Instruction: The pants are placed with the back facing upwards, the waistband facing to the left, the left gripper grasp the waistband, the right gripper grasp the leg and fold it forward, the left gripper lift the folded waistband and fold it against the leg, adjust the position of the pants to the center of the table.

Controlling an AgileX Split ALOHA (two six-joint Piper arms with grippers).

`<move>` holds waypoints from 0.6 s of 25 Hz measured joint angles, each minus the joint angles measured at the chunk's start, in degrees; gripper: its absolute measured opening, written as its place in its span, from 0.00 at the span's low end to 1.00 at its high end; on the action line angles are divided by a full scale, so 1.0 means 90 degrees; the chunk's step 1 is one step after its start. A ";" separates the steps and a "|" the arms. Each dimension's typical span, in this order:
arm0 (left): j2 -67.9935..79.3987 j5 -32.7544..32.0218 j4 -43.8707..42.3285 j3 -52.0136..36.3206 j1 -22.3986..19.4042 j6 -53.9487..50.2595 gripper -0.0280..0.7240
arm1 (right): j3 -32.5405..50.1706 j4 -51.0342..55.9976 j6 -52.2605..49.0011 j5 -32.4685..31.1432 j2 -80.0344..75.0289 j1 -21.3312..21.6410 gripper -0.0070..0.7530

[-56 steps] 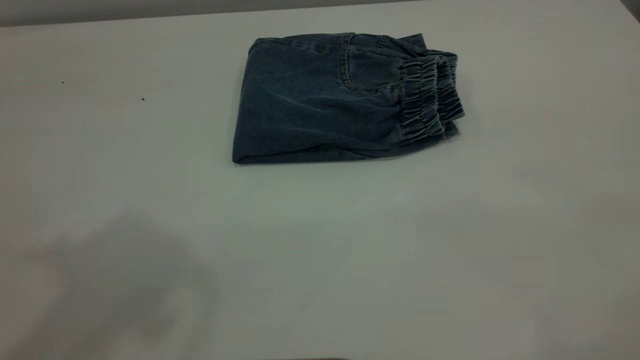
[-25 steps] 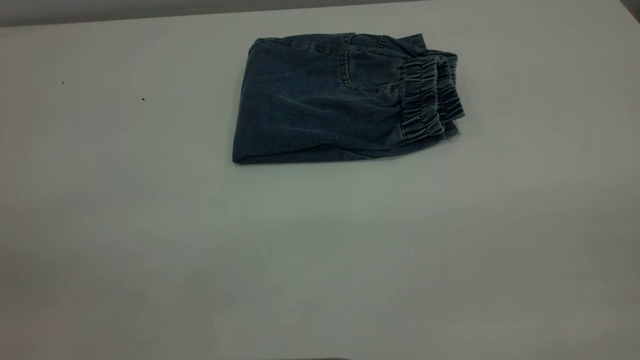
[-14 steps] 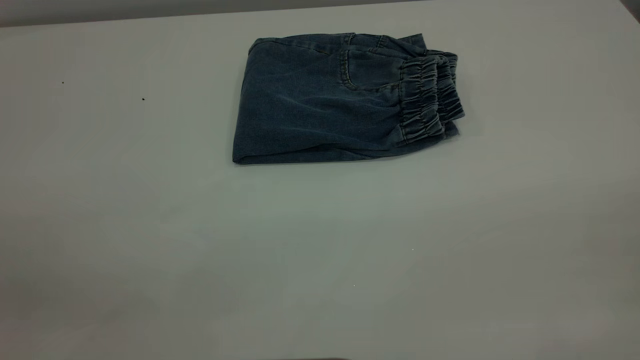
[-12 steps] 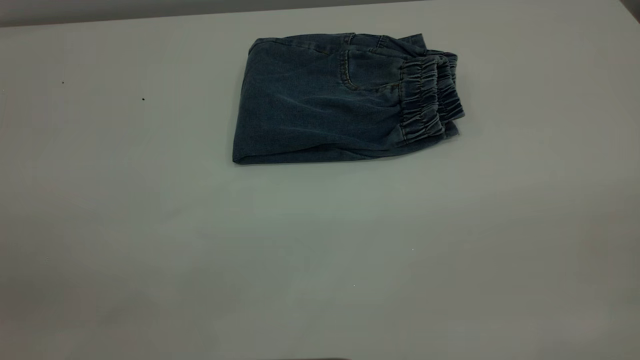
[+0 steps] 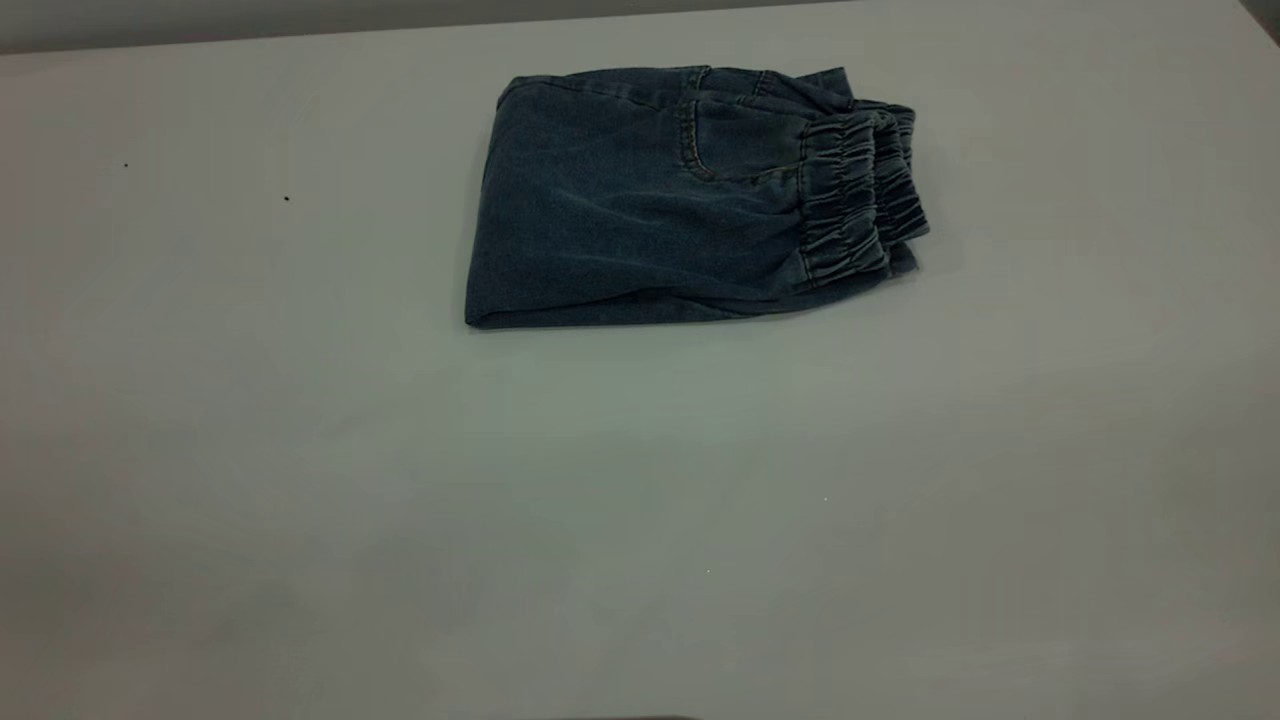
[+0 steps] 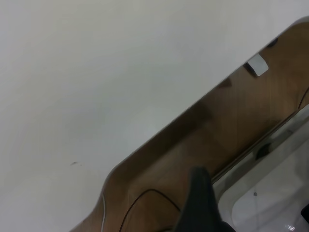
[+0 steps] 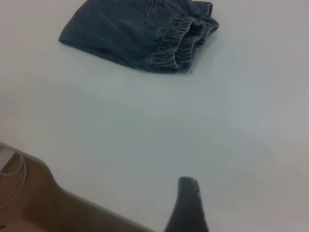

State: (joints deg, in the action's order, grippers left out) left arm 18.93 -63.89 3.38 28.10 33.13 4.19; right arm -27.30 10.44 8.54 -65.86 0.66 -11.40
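Note:
The pants (image 5: 640, 200) lie folded into a compact blue denim bundle at the far middle of the table (image 5: 640, 480). The puckered waistband (image 5: 860, 190) forms the bundle's right end, and a stitched pocket faces up beside it. The leg is folded under and hidden. Neither gripper shows in the exterior view. Part of my left gripper (image 6: 200, 198) hangs past the table's edge, over brown floor. Part of my right gripper (image 7: 188, 203) hovers near the table's edge, far from the pants (image 7: 120, 29) and the waistband (image 7: 186, 41). Nothing is held.
Two small dark specks (image 5: 286, 198) mark the table's left part. In the left wrist view a thin cable (image 6: 140, 198) runs over brown floor beyond the table edge, next to a white base (image 6: 270, 193).
A broad shadow on the table's front left has gone. The pants have not moved.

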 joint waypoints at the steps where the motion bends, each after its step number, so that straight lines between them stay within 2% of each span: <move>1: -0.0014 0.0007 0.0000 0.0000 0.0000 0.0000 0.70 | 0.0000 0.0000 0.0000 0.0000 0.0000 0.0000 0.65; 3: -0.0084 0.0007 0.0005 -0.0005 -0.0049 0.0000 0.70 | 0.0000 0.0000 0.0000 0.0000 0.0000 0.0000 0.65; 5: -0.0190 0.0012 0.0044 -0.0005 -0.0390 0.0000 0.70 | 0.0000 0.0000 0.0000 0.0000 0.0000 0.0000 0.65; 10: -0.0627 0.0012 0.0073 -0.0005 -0.1816 0.0000 0.70 | 0.0000 0.0000 0.0000 0.0006 0.0000 0.0126 0.65; 12: -0.0952 0.0012 0.0073 -0.0005 -0.2400 0.0000 0.70 | 0.0000 0.0000 0.0000 0.0006 0.0000 0.0351 0.65; 15: -0.1444 -0.0009 0.0079 -0.0005 -0.3015 0.0000 0.70 | 0.0000 0.0000 0.0000 0.0006 0.0000 0.0807 0.65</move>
State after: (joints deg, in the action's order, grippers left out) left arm 5.93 -63.97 4.08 28.06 6.00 4.19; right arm -27.30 10.44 8.54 -65.81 0.66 -4.14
